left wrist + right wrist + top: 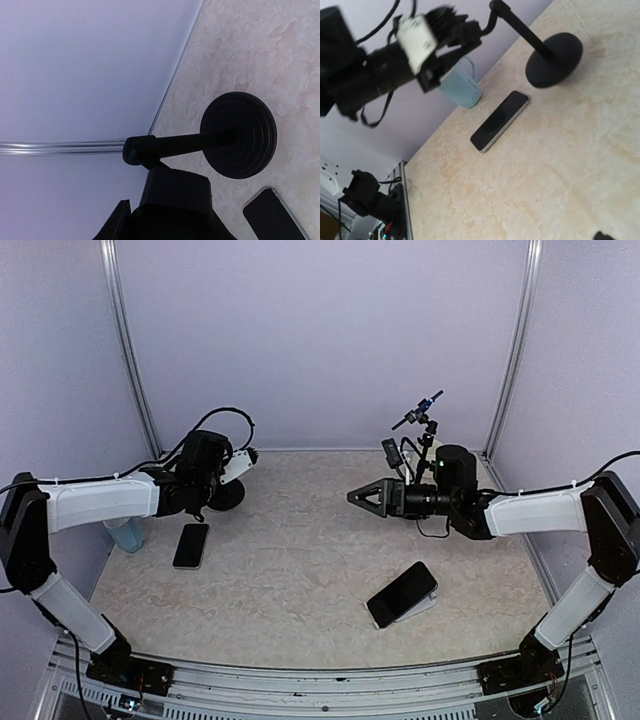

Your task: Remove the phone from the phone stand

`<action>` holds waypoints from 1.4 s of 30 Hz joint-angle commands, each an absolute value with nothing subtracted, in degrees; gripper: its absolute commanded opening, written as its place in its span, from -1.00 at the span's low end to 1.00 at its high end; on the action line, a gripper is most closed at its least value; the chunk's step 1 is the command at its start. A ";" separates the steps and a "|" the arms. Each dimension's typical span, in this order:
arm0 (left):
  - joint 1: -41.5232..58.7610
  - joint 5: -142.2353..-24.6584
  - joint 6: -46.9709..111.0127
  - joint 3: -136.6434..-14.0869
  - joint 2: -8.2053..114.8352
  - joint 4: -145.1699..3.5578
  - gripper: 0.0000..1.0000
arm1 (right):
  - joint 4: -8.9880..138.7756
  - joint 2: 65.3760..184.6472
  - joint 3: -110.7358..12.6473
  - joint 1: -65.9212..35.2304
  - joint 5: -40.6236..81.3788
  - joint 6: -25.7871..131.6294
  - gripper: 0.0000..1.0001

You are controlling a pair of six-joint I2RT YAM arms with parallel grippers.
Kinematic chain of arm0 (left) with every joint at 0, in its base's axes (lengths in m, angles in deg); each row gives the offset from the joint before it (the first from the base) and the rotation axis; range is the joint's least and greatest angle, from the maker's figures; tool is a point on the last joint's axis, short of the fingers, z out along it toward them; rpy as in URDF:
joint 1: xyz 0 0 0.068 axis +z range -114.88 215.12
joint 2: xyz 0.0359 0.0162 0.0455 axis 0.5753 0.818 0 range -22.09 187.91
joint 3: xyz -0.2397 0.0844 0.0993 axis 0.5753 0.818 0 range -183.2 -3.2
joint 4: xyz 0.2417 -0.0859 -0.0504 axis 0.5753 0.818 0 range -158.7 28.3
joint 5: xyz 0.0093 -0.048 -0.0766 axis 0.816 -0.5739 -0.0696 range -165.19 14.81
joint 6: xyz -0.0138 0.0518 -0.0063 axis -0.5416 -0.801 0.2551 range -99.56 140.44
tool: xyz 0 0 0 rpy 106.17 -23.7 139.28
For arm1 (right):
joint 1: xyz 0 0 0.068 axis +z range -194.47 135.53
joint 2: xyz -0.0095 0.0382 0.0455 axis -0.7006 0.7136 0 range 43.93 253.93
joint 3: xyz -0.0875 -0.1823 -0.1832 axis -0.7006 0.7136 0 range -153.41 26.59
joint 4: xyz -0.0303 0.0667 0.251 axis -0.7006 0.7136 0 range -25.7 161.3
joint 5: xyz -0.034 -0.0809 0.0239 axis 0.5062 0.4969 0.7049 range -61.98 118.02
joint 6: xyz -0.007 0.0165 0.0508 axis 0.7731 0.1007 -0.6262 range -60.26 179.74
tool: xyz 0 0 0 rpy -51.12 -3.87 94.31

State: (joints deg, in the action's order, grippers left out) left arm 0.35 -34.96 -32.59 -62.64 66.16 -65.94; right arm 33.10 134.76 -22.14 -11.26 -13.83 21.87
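— The table (300, 560) is pale and blotchy, with soft purple walls (320, 340) all round. Where is the phone?

— One phone (191, 545) lies flat at the left of the top view, just beside the round foot of the stand (228, 498). It is not on the stand. A tilted phone (400, 595) leans on a pale wedge (429, 601), low and right of the middle.

— And the claws?

— The left claw (245, 458) is pinched tight, on the stand's top, I think. The right claw (355, 496) is wide and holds nothing, up off the table, right of the middle.

— How do we do it well?

— Don't let the stand tip onto the flat phone. If the tilted phone is the one to take, grab its long sides and lift straight up, so the wedge doesn't slide.

— What can't you see?

— The left claw's tips are blurry in the right wrist view and cut off at the bottom of its own. The right wrist view hardly shows its own fingers. I can't tell which phone is meant.
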 commanded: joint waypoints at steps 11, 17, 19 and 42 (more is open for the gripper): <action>9.53 -34.05 -24.36 -67.80 70.52 -71.28 -0.77 | 34.28 132.17 -22.27 -11.70 -13.71 24.95 0.97; 11.04 -36.25 -24.22 -67.66 72.65 -72.46 -0.76 | 35.63 132.09 -23.09 -11.73 -13.33 25.57 0.97; 11.50 -36.42 -24.29 -67.88 73.71 -72.50 -0.72 | 35.81 131.99 -23.28 -11.69 -13.20 25.66 0.97; 11.12 -50.87 -11.37 -62.89 59.66 -59.45 0.98 | 37.54 130.81 -23.57 -11.71 -12.09 25.60 0.98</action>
